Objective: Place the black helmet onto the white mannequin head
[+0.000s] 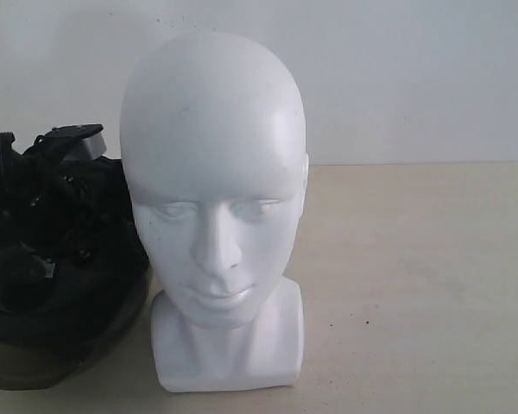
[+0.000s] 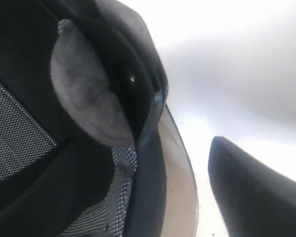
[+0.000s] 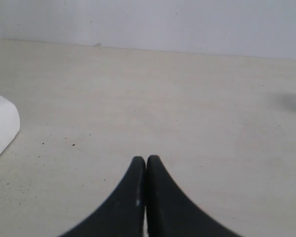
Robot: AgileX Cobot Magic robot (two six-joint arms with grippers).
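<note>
The white mannequin head (image 1: 214,207) stands upright in the middle of the table, face toward the exterior camera; a corner of its base (image 3: 1,126) shows in the right wrist view. The black helmet (image 1: 65,319) lies at the left beside it, opening up, smoky visor (image 2: 180,182) along its rim. My left gripper (image 2: 163,163) is open astride that rim. One finger (image 2: 254,197) hangs outside the visor with a gap of table between them; the other is hidden at the padded lining (image 2: 84,96). My right gripper (image 3: 146,160) is shut on nothing, low over bare table.
The left arm with its cables (image 1: 43,181) reaches down into the helmet and covers much of it. A pale wall (image 1: 397,78) runs behind the beige table (image 1: 414,285). Open tabletop stretches right of the mannequin.
</note>
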